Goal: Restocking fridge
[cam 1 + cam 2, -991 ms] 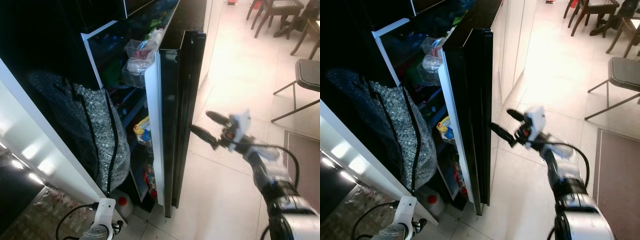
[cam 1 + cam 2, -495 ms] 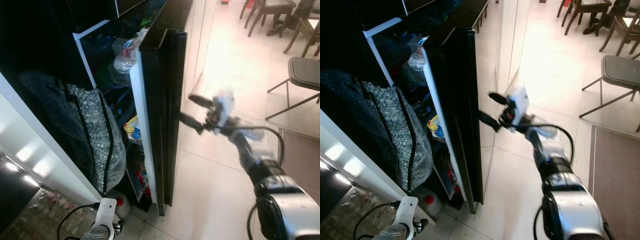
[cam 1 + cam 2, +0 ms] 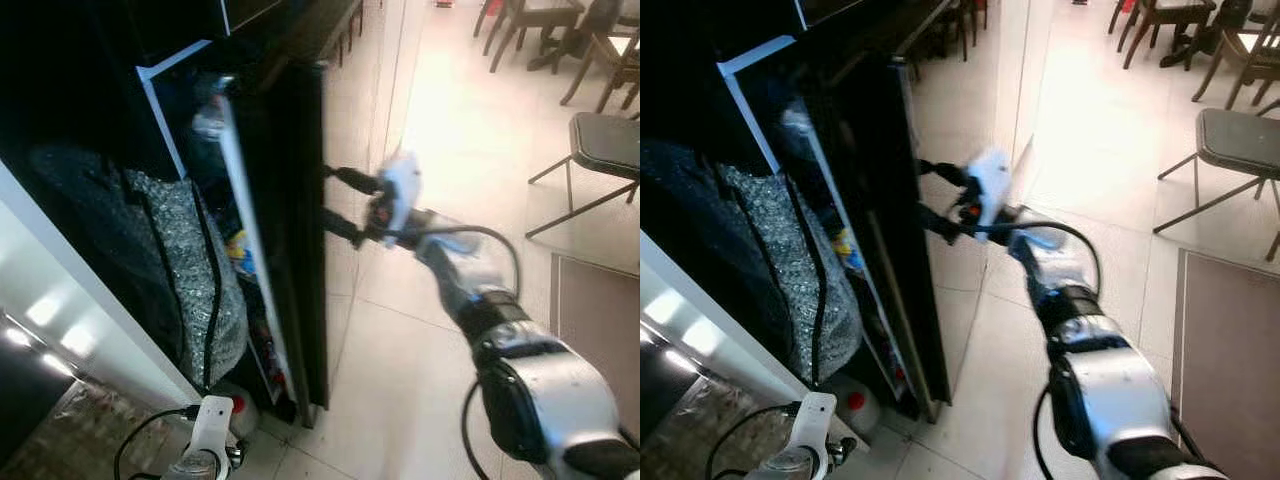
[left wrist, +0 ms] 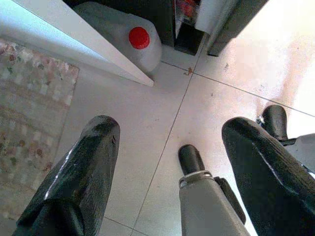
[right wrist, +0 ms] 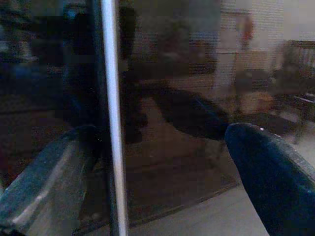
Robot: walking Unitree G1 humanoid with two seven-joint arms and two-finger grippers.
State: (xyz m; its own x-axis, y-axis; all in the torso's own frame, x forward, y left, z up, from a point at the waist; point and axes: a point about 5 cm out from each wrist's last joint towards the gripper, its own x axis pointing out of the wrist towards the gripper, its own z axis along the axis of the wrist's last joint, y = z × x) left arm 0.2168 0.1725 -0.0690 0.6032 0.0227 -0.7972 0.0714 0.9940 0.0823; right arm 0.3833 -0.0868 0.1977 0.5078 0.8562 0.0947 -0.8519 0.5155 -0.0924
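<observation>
Tiled floor (image 3: 400, 380): chair (image 3: 600, 150) beyond fridge door (image 3: 290, 220).

Nothing here can be read. The packets (image 3: 237, 250) on the fridge door (image 3: 285, 200) shelves are a blur of yellow and blue, and the jug (image 4: 129, 42) with its red cap bears no legible label.

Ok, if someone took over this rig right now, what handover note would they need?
Right gripper: open, fingertips against the outer face of the black fridge door, pushing it.
Left gripper: open, hanging idle over the floor near a red-capped jug.
Door is partly ajar; food in the door shelves shows through the gap.
Left: finish shutting the door.
</observation>
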